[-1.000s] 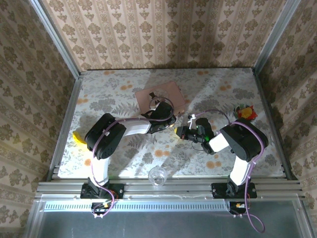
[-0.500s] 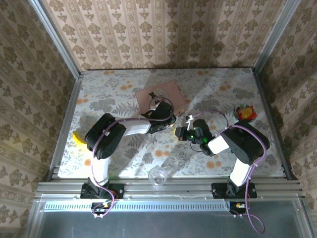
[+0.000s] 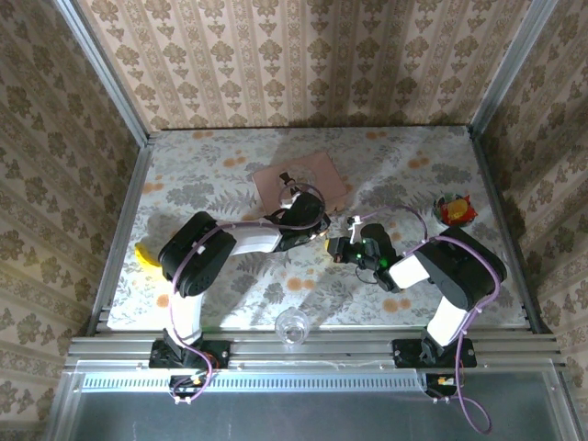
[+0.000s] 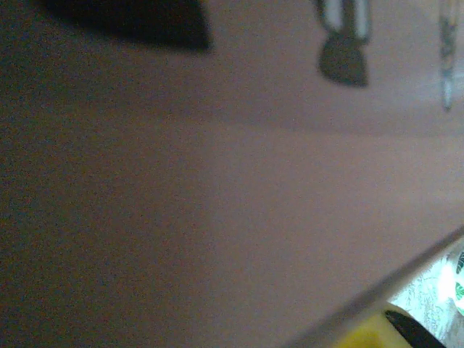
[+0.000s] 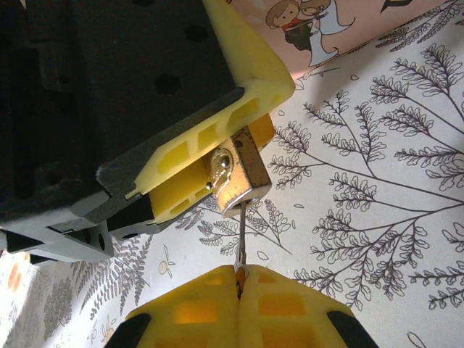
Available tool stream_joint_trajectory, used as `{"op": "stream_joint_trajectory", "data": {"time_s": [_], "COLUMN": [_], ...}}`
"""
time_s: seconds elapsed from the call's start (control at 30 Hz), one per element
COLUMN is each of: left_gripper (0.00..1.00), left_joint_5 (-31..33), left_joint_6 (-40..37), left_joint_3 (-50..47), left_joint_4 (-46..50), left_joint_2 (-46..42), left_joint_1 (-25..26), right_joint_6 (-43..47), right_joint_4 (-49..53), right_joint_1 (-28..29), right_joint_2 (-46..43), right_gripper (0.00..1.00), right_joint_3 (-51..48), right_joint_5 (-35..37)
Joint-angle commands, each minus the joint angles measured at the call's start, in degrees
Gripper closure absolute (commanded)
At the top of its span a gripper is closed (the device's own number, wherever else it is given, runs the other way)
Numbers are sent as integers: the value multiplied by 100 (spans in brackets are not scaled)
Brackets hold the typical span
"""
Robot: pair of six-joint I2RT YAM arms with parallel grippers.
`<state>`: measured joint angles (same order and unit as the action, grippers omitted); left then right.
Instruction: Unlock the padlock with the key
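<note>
Right tool (image 5: pixel 239 279) nearer; key (image 5: pixel 241 235) toward padlock (image 5: pixel 243 170)

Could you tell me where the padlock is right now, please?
In the right wrist view, the padlock sits centre-frame, clamped by the left gripper, directly above the key.

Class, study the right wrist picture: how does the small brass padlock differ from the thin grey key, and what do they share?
Shape: the brass-gold padlock is a blocky, shiny body; the thin dark-grey metal key is a slim sliver.
Hold: the left gripper clamps the padlock; the right gripper pinches the key.
Shared: both are metal, and the key's tip meets the padlock's lower face.
</note>
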<state>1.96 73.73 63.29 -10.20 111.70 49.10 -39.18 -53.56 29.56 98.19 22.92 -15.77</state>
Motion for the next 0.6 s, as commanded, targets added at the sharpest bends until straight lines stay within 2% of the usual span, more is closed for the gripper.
{"op": "stream_joint_trajectory", "data": {"time_s": [0.0,0.57], "left_gripper": [100,100], "left_joint_5": [-1579,-1523], "left_joint_6": [833,822], "left_joint_3": [-244,-371], "left_joint_4": [-193,-137], "left_joint_2": [228,45], "left_joint_1": [473,443], "right_joint_6": [167,-336], "right_joint_4": [-728,-1946], "right_joint_1": [58,-238], "right_joint_2": [-199,552], "right_gripper": [100,100], "right_joint_3": [165,34], "right_joint_5": [-166,-606]}}
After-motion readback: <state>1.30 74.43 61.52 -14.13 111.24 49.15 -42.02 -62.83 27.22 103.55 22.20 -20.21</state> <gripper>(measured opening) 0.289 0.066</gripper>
